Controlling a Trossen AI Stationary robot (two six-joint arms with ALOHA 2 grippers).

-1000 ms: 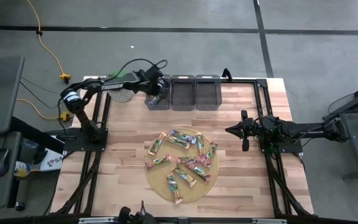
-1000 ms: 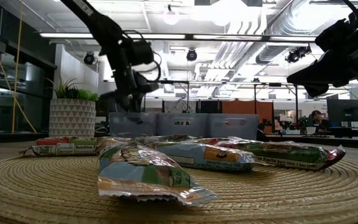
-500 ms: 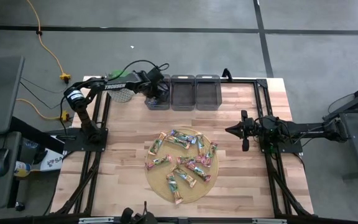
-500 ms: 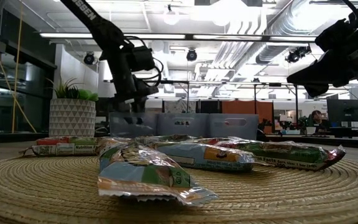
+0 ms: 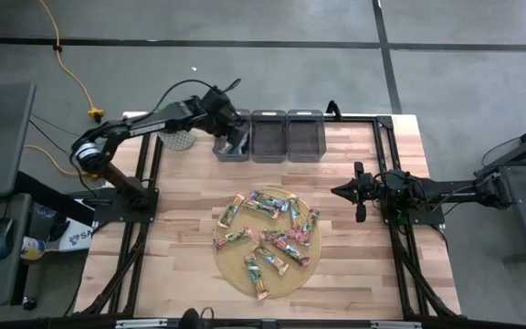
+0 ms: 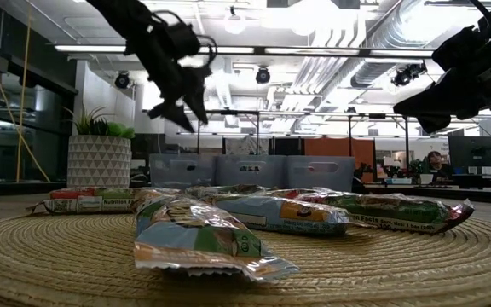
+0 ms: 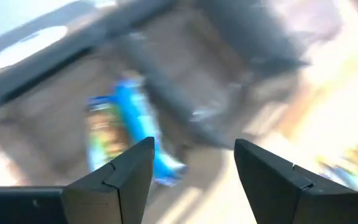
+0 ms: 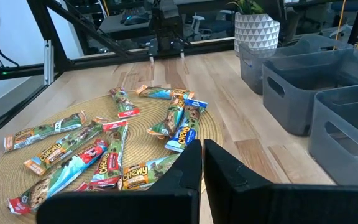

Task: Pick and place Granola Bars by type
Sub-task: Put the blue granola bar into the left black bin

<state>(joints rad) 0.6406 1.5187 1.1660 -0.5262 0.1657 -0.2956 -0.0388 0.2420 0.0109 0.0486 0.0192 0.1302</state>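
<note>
Left gripper [image 5: 233,131], fingers spread and holding nothing, hangs above the leftmost of three grey bins [image 5: 231,146], where a blue bar [image 7: 135,127] lies. Remaining granola bars [image 5: 268,239] cover the round woven mat [image 5: 236,274]. Right gripper [image 5: 358,192], fingers clenched, waits right of the mat.

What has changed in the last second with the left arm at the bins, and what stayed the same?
The left end effector rose from low over the leftmost bin and opened; a blue bar now lies loose in that bin. The right end effector, the other two bins and the bars on the woven mat stayed as before.
</note>
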